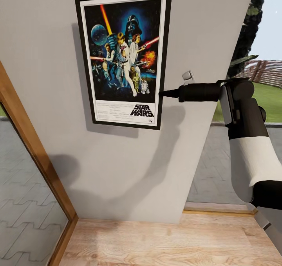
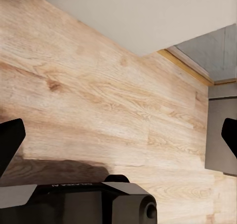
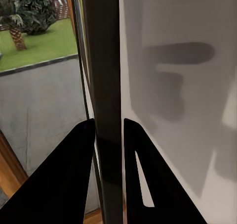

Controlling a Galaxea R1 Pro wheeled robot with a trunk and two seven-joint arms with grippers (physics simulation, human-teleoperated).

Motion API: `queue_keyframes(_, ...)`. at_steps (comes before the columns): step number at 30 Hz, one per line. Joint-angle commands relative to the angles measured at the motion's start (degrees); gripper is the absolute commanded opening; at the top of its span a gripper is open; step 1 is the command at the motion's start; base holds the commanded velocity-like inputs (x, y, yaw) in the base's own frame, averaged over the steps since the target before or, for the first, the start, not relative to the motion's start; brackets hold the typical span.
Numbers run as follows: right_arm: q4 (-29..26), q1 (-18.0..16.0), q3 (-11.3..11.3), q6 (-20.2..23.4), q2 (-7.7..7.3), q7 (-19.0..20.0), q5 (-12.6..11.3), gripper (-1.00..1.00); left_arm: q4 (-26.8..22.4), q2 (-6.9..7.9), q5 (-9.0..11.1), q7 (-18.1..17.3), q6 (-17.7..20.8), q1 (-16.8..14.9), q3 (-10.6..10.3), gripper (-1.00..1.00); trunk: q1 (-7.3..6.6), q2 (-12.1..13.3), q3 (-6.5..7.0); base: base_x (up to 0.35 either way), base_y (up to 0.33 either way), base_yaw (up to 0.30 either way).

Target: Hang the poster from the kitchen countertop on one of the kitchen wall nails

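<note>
Right fingers (image 3: 79, 169): two black pads drawn narrow, one on each face of the poster's (image 1: 124, 58) dark edge, which I see end-on between them. I read this as a pinch on the frame, not yet released. From the head, my right gripper (image 1: 161, 94) meets the poster at its right side, low down, level with the small print above the logo.

Left fingers (image 2: 10, 142): set wide apart, nothing between them, pointing down at the floor.

Poster: upright against the wall (image 1: 47, 62), a little tilted, its top edge at the limit of the head view. Shadow falls on the wall to its left and below it.

Nail: hidden or too small to tell; I cannot say whether the poster hangs from one.

Task standing, my judgement: pick-up done, poster carried to the wall and held in place. Left to do: confirm it catches on the nail, then open my right fingers and draw back.

Beside the poster, to its right: a small pale metal handle (image 1: 188, 76), just above my right forearm.

Below the poster: bare grey wall, then a light wood-plank floor (image 1: 156, 242).

Left of the poster: a wooden frame (image 1: 35, 148) around glass, grey paving beyond.

Right of the poster, past the wall's edge: glass, paving, lawn (image 1: 272, 101), a dark tree.
</note>
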Motion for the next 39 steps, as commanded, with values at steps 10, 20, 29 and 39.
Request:
queue_keyframes(10, -0.05, -0.06, 0.06, 0.54, -0.07, 0.15, -0.23, -1.00, 0.08, 0.01, 0.06, -0.16, -0.34, -0.06, 0.00, 1.00, 0.04, -0.13, -0.13, 0.023, 0.065, 0.000)
queue_keyframes(20, -0.06, -0.06, -1.89, 0.54, 0.05, 0.15, -0.24, -1.00, 0.08, 0.01, 0.06, -0.16, -0.34, -0.06, 0.00, 1.00, 0.04, -0.13, -0.13, 0.039, 0.085, 0.000)
queue_keyframes(29, -0.12, -0.06, -2.24, 0.54, 0.16, 0.15, -0.24, -1.00, 0.08, 0.01, 0.05, -0.16, -0.35, -0.06, 0.00, 1.00, 0.04, -0.13, -0.13, 0.020, 0.035, 0.000)
queue_keyframes(39, -0.06, -0.06, -2.23, 0.54, 0.18, 0.15, -0.24, -1.00, 0.08, 0.01, 0.04, -0.16, -0.34, -0.06, 0.00, 1.00, 0.04, -0.13, -0.13, 0.001, 0.002, 0.000)
